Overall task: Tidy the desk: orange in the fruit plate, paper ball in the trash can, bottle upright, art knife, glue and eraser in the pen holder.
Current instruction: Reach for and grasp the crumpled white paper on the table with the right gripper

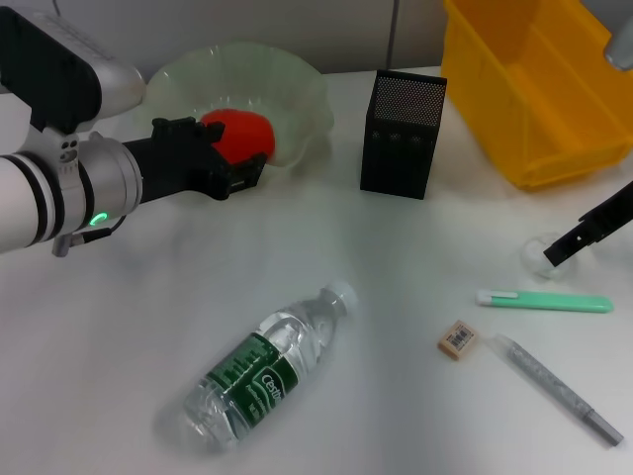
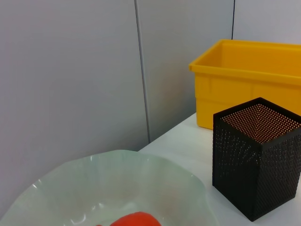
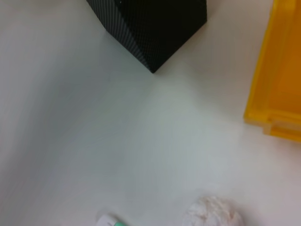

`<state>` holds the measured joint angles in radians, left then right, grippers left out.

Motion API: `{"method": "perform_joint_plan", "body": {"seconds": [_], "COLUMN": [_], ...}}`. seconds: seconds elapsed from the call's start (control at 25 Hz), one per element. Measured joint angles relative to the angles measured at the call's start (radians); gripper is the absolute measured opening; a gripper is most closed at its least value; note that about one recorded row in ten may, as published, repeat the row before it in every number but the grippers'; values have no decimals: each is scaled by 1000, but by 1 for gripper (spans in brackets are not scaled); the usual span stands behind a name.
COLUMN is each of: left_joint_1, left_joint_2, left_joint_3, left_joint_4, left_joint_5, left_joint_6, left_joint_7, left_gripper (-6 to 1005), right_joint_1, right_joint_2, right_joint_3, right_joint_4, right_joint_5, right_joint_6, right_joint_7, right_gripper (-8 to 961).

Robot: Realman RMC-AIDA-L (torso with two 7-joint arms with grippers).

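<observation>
At ten o'clock: left gripper by orange in fruit plate, jaws unclear.
Three o'clock: right gripper over paper ball, jaws unclear.
Six o'clock: bottle lying down.

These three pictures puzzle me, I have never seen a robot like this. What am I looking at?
It is a two-armed robot tidying a desk. The wide picture is from a camera on its head; the other two are from cameras on its wrists. The left gripper is at the pale fruit plate, where the orange lies. The right gripper hangs over the paper ball. A bottle lies on its side. Nearby are a black mesh pen holder, a yellow bin, an eraser, a green knife and a grey glue stick.
</observation>
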<state>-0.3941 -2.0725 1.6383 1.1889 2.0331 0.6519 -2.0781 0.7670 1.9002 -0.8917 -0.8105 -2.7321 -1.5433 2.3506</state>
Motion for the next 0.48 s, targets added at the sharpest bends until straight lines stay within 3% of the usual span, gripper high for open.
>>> {"method": "perform_joint_plan", "body": {"seconds": [0.48], "left_joint_1": [7], "left_joint_2": [0], "left_joint_3": [0], "left_joint_4": [0], "left_joint_5": [-2], "left_joint_6": [0], "left_joint_7": [16], "left_gripper": [654], "right_joint_1": [1], "right_joint_2": [8], "right_joint_3": [6], "right_joint_4": [8], "right_joint_5": [2], "right_joint_6": [12], "right_joint_7": [-15], "right_gripper": [619]}}
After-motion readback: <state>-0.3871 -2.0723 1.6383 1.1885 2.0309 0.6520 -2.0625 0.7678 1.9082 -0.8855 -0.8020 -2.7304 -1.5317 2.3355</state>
